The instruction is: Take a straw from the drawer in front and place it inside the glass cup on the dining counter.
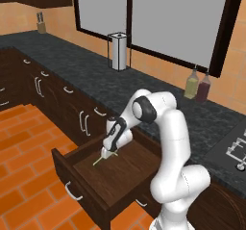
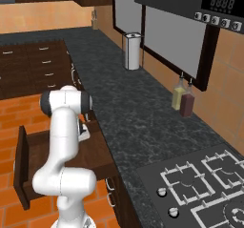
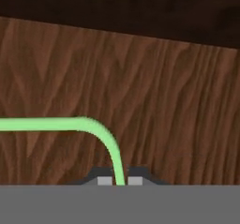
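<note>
We have the gripper (image 1: 106, 152) down inside the open drawer (image 1: 120, 176), fingertips at the drawer floor. In the hand view the straw (image 3: 93, 127) runs right between the 2 fingertips (image 3: 104, 181), which sit narrow with the green shaft filling the gap, so we read the jaws as closed on it.

Key relation: the gripped part of the straw lies across the gripper's own line of sight, then the visible shaft curves and runs off to the left edge of the hand view, roughly parallel to the drawer floor. It sticks out on both sides of the jaws. In the left base view it shows as a thin pale line slanting past the fingers toward the drawer front.

Our judgement: grasp looks made, lift is next. With the ends trailing sideways, it may swing or catch the drawer wall, so we'd lift straight up before turning.
</note>
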You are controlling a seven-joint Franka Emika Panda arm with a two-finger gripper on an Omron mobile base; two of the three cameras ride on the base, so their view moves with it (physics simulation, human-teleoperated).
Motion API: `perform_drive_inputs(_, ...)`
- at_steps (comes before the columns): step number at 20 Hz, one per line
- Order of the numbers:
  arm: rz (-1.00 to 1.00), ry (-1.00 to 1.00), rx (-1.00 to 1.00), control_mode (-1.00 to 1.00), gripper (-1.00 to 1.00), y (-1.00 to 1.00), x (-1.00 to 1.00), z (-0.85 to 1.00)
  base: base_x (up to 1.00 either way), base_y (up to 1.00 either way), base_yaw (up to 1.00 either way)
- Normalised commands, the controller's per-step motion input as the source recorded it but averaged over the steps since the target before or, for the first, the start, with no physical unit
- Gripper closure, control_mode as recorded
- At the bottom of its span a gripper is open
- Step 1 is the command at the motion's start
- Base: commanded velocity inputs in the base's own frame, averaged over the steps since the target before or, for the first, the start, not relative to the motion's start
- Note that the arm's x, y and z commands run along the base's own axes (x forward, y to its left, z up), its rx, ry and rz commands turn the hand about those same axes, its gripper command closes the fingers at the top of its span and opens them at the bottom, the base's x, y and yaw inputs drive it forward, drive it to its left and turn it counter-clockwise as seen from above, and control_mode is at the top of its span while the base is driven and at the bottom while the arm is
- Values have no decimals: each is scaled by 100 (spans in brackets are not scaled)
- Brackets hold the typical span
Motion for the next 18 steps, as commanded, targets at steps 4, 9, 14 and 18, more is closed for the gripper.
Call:
perform_drive_inputs(4,0,-1,0,-100,100,0,-21,6,0,0,0)
perform_drive_inputs(9,0,-15,12,-100,100,0,-48,90,0,0,0)
perform_drive_inputs(14,0,-6,18,-100,100,0,-16,100,0,0,0)
perform_drive_inputs(18,-2,0,12,-100,100,0,-12,100,0,0,0)
